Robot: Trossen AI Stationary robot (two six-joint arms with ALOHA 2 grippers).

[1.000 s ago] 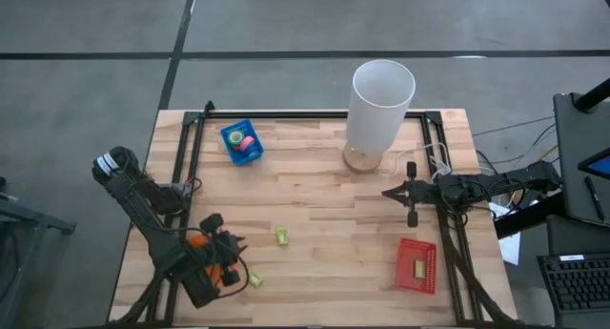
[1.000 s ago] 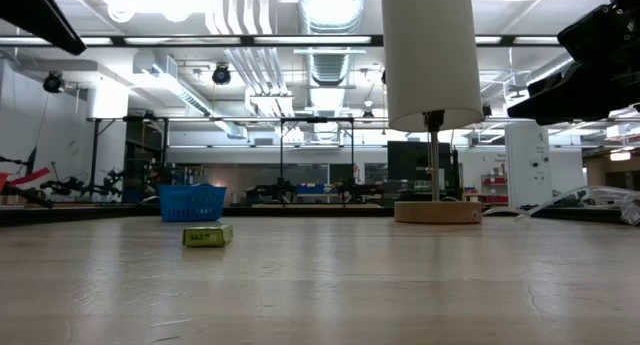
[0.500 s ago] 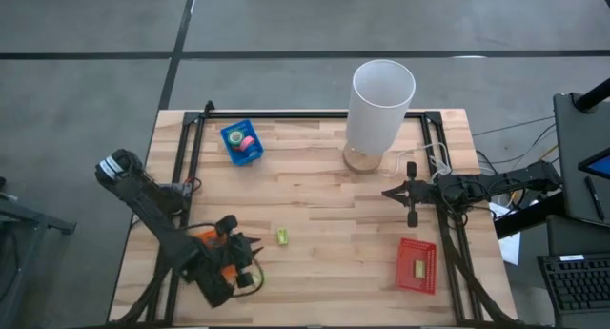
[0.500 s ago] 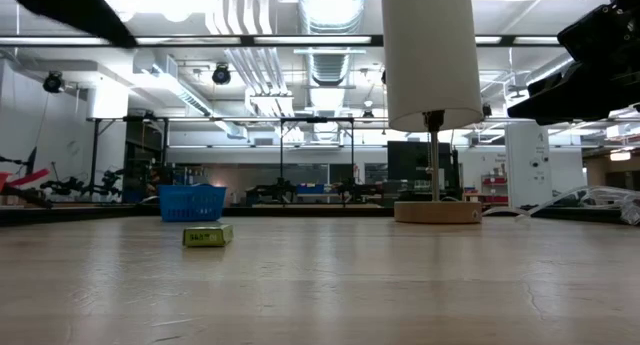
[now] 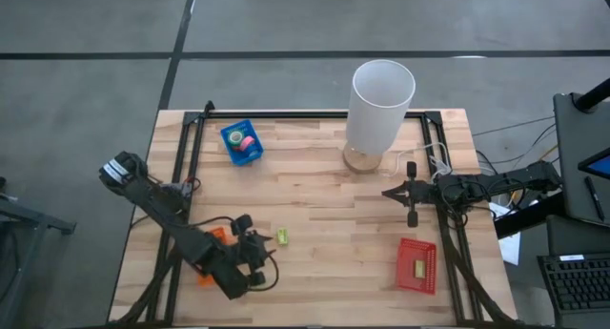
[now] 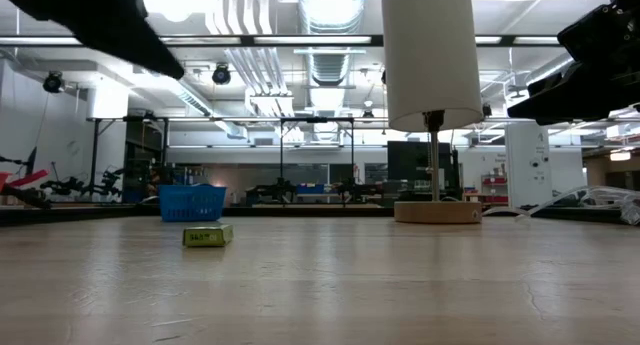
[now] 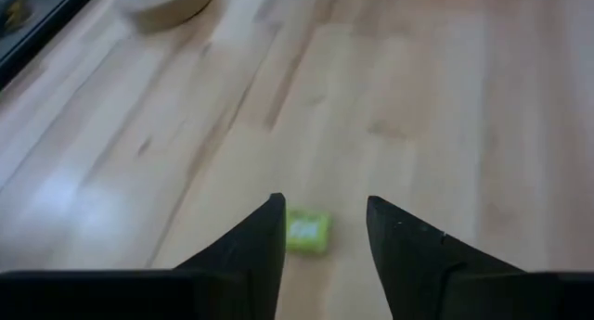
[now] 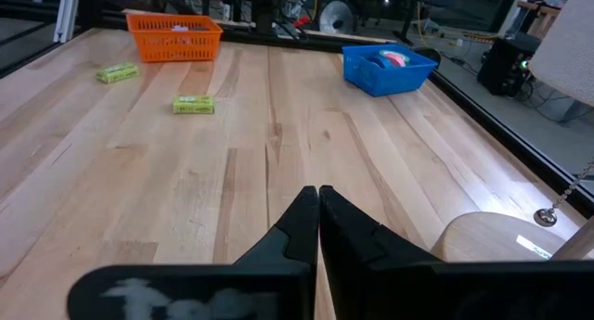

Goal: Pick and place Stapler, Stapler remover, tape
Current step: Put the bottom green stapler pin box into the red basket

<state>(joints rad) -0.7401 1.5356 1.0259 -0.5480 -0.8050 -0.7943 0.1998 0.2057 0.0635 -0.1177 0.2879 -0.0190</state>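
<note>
You'll find no readable text here: the yellow-green block (image 6: 208,236) on the table (image 6: 400,285) carries dark print, too small to read.

Between my left gripper (image 5: 259,256) and my right gripper (image 5: 398,193), the middle of the desk (image 5: 324,224) is bare wood, passable. Obstacles: one yellow-green block (image 5: 282,236) just ahead of my parted left fingers (image 7: 260,241); the lamp (image 5: 379,110) at the far edge; the blue basket (image 5: 242,143) far left; the red basket (image 5: 417,265) near right; the orange basket (image 5: 208,257) beneath my left arm.
</note>
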